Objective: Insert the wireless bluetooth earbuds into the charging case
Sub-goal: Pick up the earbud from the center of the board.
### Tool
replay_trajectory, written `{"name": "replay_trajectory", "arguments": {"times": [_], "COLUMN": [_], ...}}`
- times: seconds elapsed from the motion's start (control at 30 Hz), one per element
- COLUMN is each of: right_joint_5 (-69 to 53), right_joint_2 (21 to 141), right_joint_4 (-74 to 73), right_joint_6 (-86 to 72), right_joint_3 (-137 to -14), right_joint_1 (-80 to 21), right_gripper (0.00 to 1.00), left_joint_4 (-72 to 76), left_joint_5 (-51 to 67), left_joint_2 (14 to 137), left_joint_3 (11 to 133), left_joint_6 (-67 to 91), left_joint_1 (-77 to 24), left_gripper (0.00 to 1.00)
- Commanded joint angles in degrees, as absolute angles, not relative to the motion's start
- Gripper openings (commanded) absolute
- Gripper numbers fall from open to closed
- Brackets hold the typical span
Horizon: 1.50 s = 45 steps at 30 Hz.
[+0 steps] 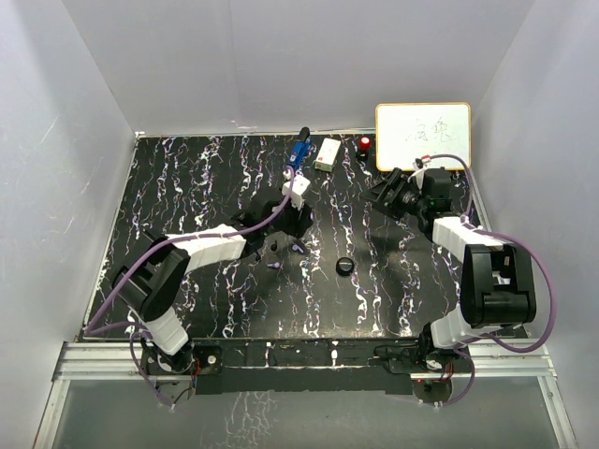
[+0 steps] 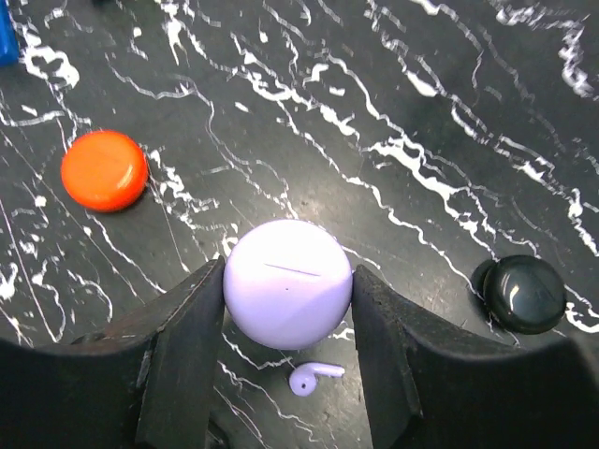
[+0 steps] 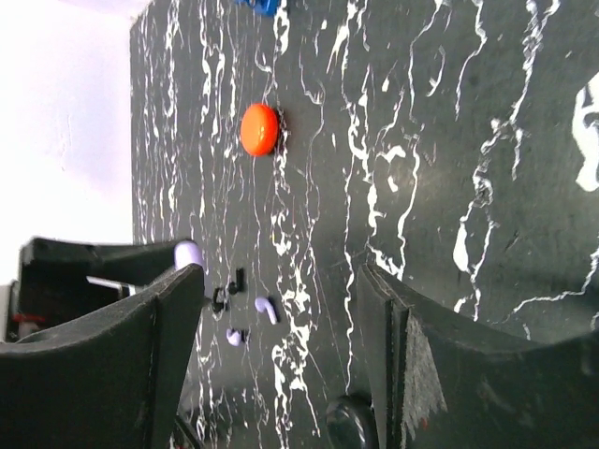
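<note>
counter [image 1: 187, 206] is black with white veining, and the left arm reaches over its middle. in the left wrist view the left pincer [image 2: 288, 290] is clamped on the lavender case [image 2: 287, 271], a round smooth shell with a thin dark line across its top. one finger presses each side of the shell. one lavender earbud [image 2: 314, 376] lies on the counter just below the case in that view, between the two fingers and touching neither, with its stem pointing right. an orange case [image 2: 104, 169] sits well apart to the upper left, and a black case [image 2: 522, 293] sits near, off the right finger. a blue object [image 2: 5, 33] is cut off by the top left corner.

the right pincer [image 3: 281, 281] is held above the counter on the right side. its fingers are spread wide with nothing between them. its camera looks across at the left arm's hold, where a second lavender earbud [image 3: 236, 337] lies just beside the first. two small dark bits [image 3: 239, 279] are close by, too small to make out.

along the far edge of the top view stand a white box [image 1: 328, 154], a small red item [image 1: 364, 143] and a whiteboard [image 1: 423, 136] with handwriting on it.
</note>
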<state>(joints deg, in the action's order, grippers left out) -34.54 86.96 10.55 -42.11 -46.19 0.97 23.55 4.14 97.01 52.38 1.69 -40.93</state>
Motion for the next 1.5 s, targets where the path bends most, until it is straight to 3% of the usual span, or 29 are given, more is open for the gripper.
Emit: {"name": "replay_trajectory", "arguments": {"times": [0.0,0.23,0.43,1.47], "right_joint_5": [-37.96,-40.14,-41.31,-40.89], "right_joint_2": [84.87,85.91,87.81,90.66], "right_joint_4": [13.5,20.81,24.65,24.71], "right_joint_6": [-40.35,-45.07,-47.03,-46.66], "right_joint_3": [-45.4,-43.89,-43.59,-43.42], "right_joint_1": [-2.51,-7.19,-9.6,-16.36], "right_gripper": [0.63,0.57,0.46,0.38], "left_joint_4": [28.08,29.58,29.87,34.01], "left_joint_5": [18.26,28.95,31.79,34.75], "left_joint_2": [95.21,96.05,95.33,95.26], "left_joint_3": [52.76,53.55,53.1,53.19], "left_joint_6": [-0.26,-3.68,-6.06,-7.5], "left_joint_1": [-38.76,-37.94,-37.49,-36.15], "left_gripper": [0.0,0.0,0.0,0.0]}}
